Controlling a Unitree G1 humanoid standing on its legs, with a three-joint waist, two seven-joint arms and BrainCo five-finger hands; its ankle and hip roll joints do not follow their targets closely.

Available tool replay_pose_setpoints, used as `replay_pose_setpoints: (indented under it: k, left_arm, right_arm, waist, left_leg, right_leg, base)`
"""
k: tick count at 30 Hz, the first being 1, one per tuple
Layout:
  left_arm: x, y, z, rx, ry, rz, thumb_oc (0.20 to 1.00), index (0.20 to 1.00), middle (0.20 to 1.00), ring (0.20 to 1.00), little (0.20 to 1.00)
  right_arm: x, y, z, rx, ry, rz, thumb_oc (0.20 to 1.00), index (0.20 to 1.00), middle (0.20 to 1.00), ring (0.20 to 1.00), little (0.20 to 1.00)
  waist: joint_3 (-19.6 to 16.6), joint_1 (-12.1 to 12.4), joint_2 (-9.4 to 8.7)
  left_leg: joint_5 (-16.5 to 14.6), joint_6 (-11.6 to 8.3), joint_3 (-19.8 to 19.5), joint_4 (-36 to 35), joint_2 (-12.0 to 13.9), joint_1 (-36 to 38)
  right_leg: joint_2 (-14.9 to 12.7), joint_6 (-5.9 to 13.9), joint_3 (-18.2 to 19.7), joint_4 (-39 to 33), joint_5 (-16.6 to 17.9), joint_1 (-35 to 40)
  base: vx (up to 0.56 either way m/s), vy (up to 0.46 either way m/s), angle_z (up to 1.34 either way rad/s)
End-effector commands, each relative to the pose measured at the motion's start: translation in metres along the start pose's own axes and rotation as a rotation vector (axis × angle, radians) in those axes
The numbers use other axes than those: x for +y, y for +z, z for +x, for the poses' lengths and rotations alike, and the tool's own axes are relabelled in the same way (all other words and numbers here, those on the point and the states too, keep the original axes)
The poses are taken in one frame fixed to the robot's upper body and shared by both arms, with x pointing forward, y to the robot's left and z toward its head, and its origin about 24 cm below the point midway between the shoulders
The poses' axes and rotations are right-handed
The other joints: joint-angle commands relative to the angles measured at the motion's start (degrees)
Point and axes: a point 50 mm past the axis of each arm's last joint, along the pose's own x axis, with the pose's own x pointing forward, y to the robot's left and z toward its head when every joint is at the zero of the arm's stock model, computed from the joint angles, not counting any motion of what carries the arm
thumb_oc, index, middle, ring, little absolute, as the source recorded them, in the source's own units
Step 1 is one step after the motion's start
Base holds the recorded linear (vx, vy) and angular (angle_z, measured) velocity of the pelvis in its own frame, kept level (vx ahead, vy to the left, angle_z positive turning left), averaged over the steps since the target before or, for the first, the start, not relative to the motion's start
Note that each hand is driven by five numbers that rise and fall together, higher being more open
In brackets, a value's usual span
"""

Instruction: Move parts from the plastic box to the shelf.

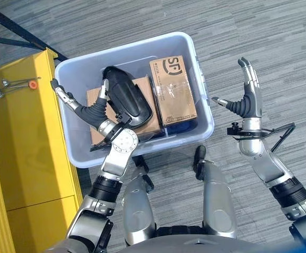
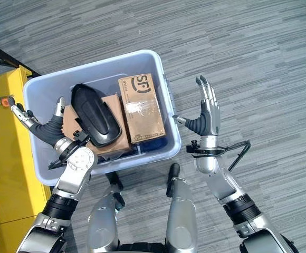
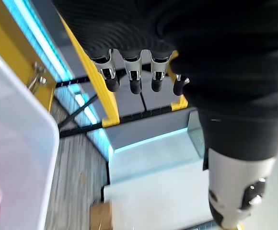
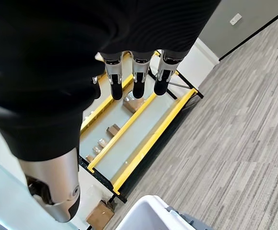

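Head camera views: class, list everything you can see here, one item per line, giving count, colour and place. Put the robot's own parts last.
Plastic box: one, pale blue-grey, on the floor in front of the robot.
Cardboard boxes: two, brown, inside the plastic box; one toward the robot's right, one lying mostly under the black part.
Black part: one, black, elongated and curved, lying on the lower cardboard box.
Shelf: one, yellow, at the robot's left beside the plastic box.
Bolts: a few, silver, one with an orange piece, on the shelf top.
Floor: grey striped carpet.
Left hand: one, open, above the plastic box.
Right hand: one, open, fingers straight, right of the plastic box.
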Motion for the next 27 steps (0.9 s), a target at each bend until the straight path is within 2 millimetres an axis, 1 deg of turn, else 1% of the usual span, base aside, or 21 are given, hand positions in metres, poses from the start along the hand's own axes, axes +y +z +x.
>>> replay_pose_setpoints:
  k: [1,2,3,5,6,8,9,10,11,14,15,16,17,19,22,25,27]
  left_arm:
    - [-0.007,0.009,0.01,-0.157,0.022,0.03,1.0,1.0,1.0,1.0,1.0]
    - [-0.007,0.003,0.01,-0.12,0.024,0.059,1.0,1.0,1.0,1.0,1.0]
    - [-0.009,-0.002,0.01,-0.085,-0.014,0.072,1.0,1.0,1.0,1.0,1.0]
    - [-0.013,-0.028,0.0,0.077,-0.13,0.177,1.0,1.0,1.0,1.0,1.0]
    - [-0.015,-0.035,-0.004,0.105,-0.174,0.194,1.0,1.0,1.0,1.0,1.0]
    - [-0.024,-0.04,-0.012,0.147,-0.265,0.209,1.0,1.0,1.0,1.0,1.0]
    - [-0.029,-0.044,-0.017,0.208,-0.287,0.199,1.0,1.0,1.0,1.0,1.0]
    - [-0.03,-0.045,-0.019,0.237,-0.293,0.194,1.0,1.0,1.0,1.0,1.0]
    - [-0.032,-0.05,-0.025,0.327,-0.283,0.179,1.0,1.0,1.0,1.0,1.0]
    - [-0.03,-0.062,-0.036,0.482,-0.236,0.178,1.0,1.0,1.0,1.0,1.0]
    - [-0.027,-0.067,-0.041,0.544,-0.18,0.182,1.0,1.0,1.0,1.0,1.0]
    - [-0.02,-0.073,-0.044,0.568,-0.095,0.194,1.0,1.0,1.0,1.0,1.0]
    - [-0.019,-0.074,-0.045,0.582,-0.056,0.187,1.0,1.0,1.0,1.0,1.0]
    - [-0.013,-0.076,-0.042,0.601,0.072,0.177,1.0,1.0,1.0,1.0,1.0]
    - [-0.011,-0.077,-0.038,0.595,0.151,0.172,1.0,1.0,1.0,1.0,1.0]
    - [-0.013,-0.072,-0.024,0.536,0.217,0.167,1.0,1.0,1.0,1.0,1.0]
    - [-0.015,-0.068,-0.016,0.518,0.31,0.147,1.0,1.0,1.0,1.0,1.0]
  right_arm:
    - [-0.001,0.028,0.017,-0.105,-0.086,0.065,1.0,1.0,1.0,1.0,1.0]
    - [0.0,0.028,0.016,-0.103,-0.077,0.063,1.0,1.0,1.0,1.0,1.0]
    - [0.001,0.028,0.016,-0.099,-0.075,0.061,1.0,1.0,1.0,1.0,1.0]
    - [0.002,0.026,0.018,-0.091,-0.064,0.055,1.0,1.0,1.0,1.0,1.0]
    - [0.003,0.027,0.019,-0.09,-0.059,0.059,1.0,1.0,1.0,1.0,1.0]
    - [0.001,0.025,0.022,-0.087,-0.044,0.053,1.0,1.0,1.0,1.0,1.0]
    - [0.001,0.024,0.023,-0.068,-0.023,0.063,1.0,1.0,1.0,1.0,1.0]
    - [0.001,0.023,0.023,-0.058,-0.017,0.072,1.0,1.0,1.0,1.0,1.0]
    - [0.001,0.022,0.024,-0.053,-0.014,0.07,1.0,1.0,1.0,1.0,1.0]
    - [-0.001,0.021,0.026,-0.045,-0.012,0.072,1.0,1.0,1.0,1.0,1.0]
    - [-0.003,0.021,0.028,-0.044,-0.013,0.07,1.0,1.0,1.0,1.0,1.0]
    - [-0.005,0.02,0.03,-0.037,-0.014,0.074,1.0,1.0,1.0,1.0,1.0]
    - [-0.006,0.02,0.031,-0.036,-0.013,0.075,1.0,1.0,1.0,1.0,1.0]
    - [-0.004,0.021,0.031,-0.036,-0.012,0.075,1.0,1.0,1.0,1.0,1.0]
    - [-0.004,0.023,0.033,-0.048,-0.015,0.07,1.0,1.0,1.0,1.0,1.0]
    - [-0.005,0.026,0.038,-0.056,-0.009,0.061,1.0,1.0,1.0,1.0,1.0]
    - [-0.006,0.026,0.039,-0.063,-0.007,0.05,1.0,1.0,1.0,1.0,1.0]
  waist:
    - [-0.2,-0.56,-4.36]
    - [-0.2,-0.63,-4.57]
    - [-0.2,-0.59,-4.63]
    - [-0.2,-0.62,-5.25]
    - [-0.2,-0.76,-5.55]
    - [-0.2,-1.29,-6.02]
    - [-0.2,-1.75,-6.18]
    - [-0.2,-1.85,-6.27]
    - [-0.2,-2.04,-6.42]
    - [-0.2,-2.19,-6.69]
    - [-0.2,-2.23,-6.81]
    - [-0.2,-2.22,-7.18]
    - [-0.2,-2.27,-7.28]
    - [-0.2,-2.38,-7.43]
    - [-0.2,-2.55,-7.47]
    - [-0.2,-2.93,-7.5]
    - [-0.2,-3.39,-7.54]
  left_leg:
    - [-7.36,-3.68,-4.21,4.37,2.03,-0.73]
    - [-7.23,-3.83,-4.25,4.42,2.24,-1.22]
    - [-7.21,-3.81,-4.37,4.46,2.28,-1.55]
    - [-6.96,-3.91,-4.32,4.59,2.67,-2.41]
    - [-6.97,-3.97,-4.14,4.8,2.87,-2.78]
    - [-6.7,-4.07,-3.62,4.93,3.38,-3.52]
    - [-6.59,-4.14,-3.29,4.93,3.58,-3.88]
    - [-6.5,-4.19,-3.14,4.89,3.67,-3.97]
    - [-6.41,-4.25,-2.98,4.85,3.83,-4.25]
    - [-6.28,-4.33,-2.68,5.05,4.12,-5.03]
    - [-6.19,-4.38,-2.67,5.07,4.2,-5.29]
    - [-6.09,-4.46,-2.52,5.18,4.4,-5.63]
    - [-6.03,-4.5,-2.47,5.18,4.46,-5.73]
    - [-5.98,-4.75,-2.43,5.2,4.62,-6.07]
    - [-5.95,-4.84,-2.44,5.29,4.73,-6.5]
    - [-5.92,-5.01,-2.34,5.55,4.94,-7.18]
    - [-5.8,-5.29,-2.55,5.85,5.15,-7.78]
  right_leg:
    - [-3.03,4.8,-5.61,-6.42,2.02,4.42]
    - [-2.86,4.75,-5.56,-6.34,1.93,3.95]
    - [-2.78,4.77,-5.44,-6.1,1.88,3.5]
    - [-2.45,4.63,-5.54,-5.69,1.88,2.54]
    - [-2.36,4.57,-5.48,-5.43,1.77,2.11]
    - [-2.09,4.4,-5.45,-5.24,1.83,1.21]
    - [-1.83,4.38,-5.27,-5.07,1.87,0.46]
    - [-1.76,4.36,-5.3,-5.16,1.95,0.33]
    - [-1.63,4.35,-5.27,-5.21,1.99,-0.06]
    - [-1.57,4.27,-5.44,-5.05,1.94,-0.76]
    - [-1.59,4.27,-5.49,-4.99,1.94,-1.01]
    - [-1.67,4.28,-5.55,-4.68,1.89,-1.45]
    - [-1.7,4.28,-5.59,-4.63,1.89,-1.57]
    - [-1.53,4.37,-5.41,-4.67,1.73,-1.94]
    - [-1.59,4.43,-5.11,-4.22,1.53,-2.58]
    - [-1.67,4.35,-4.84,-3.67,1.17,-3.41]
    - [-1.42,4.17,-4.61,-3.53,1.06,-4.01]
  base:
    - [-0.02,-0.065,0.05]
    - [-0.03,-0.057,0.02]
    - [-0.04,-0.069,-0.01]
    - [-0.04,-0.071,-0.03]
    - [-0.04,-0.053,0.0]
    - [-0.04,-0.017,0.01]
    - [-0.04,0.01,0.01]
    - [-0.04,0.009,-0.02]
    - [-0.03,-0.001,-0.03]
    - [-0.01,-0.002,-0.01]
    - [-0.02,-0.029,-0.03]
    - [-0.01,-0.031,-0.02]
    - [-0.01,-0.033,-0.02]
    - [0.0,0.0,0.0]
    - [0.0,0.0,0.0]
    - [0.0,0.0,0.0]
    - [0.0,0.0,0.0]
